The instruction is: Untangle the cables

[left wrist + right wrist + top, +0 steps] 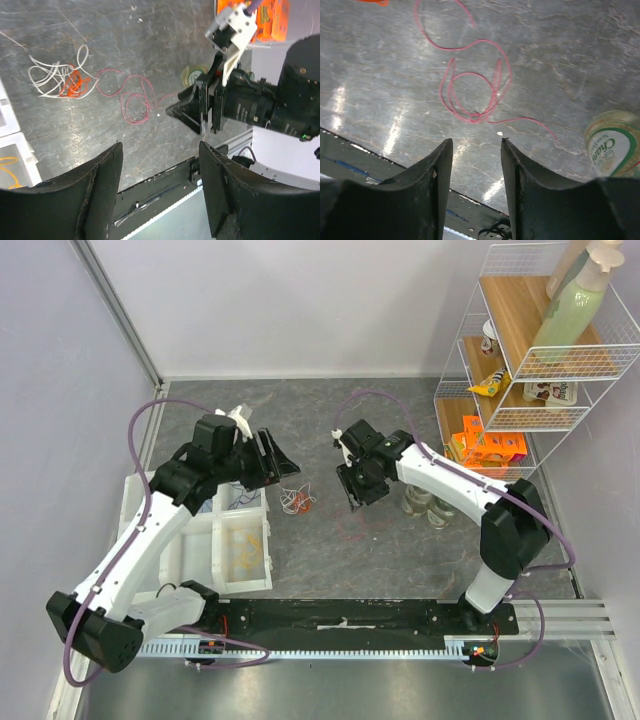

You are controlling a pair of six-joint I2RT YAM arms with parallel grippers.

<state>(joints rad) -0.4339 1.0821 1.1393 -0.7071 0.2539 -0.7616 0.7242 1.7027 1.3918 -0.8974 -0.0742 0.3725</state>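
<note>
Left wrist view: left gripper [160,192], two black fingers spread wide, nothing between them, held above the table [150,30].

On the table, two lots of wire:
- one bunch of cables [55,75], several white loops with one red-orange knot in them;
- one pink-red wire [135,100], lying in about three slack loops just beside the bunch. One end runs up to the bunch; cannot tell if it is caught there.

Right wrist view: right gripper [476,180], fingers apart with a narrower gap, gripping nothing, directly over the pink-red wire. One glass jar with a green-edged white label stands to the side.

Top view: both grippers face each other across the bunch. One white tray [240,585] sits under the left arm, with one yellow cable [247,548] in a compartment.
</note>
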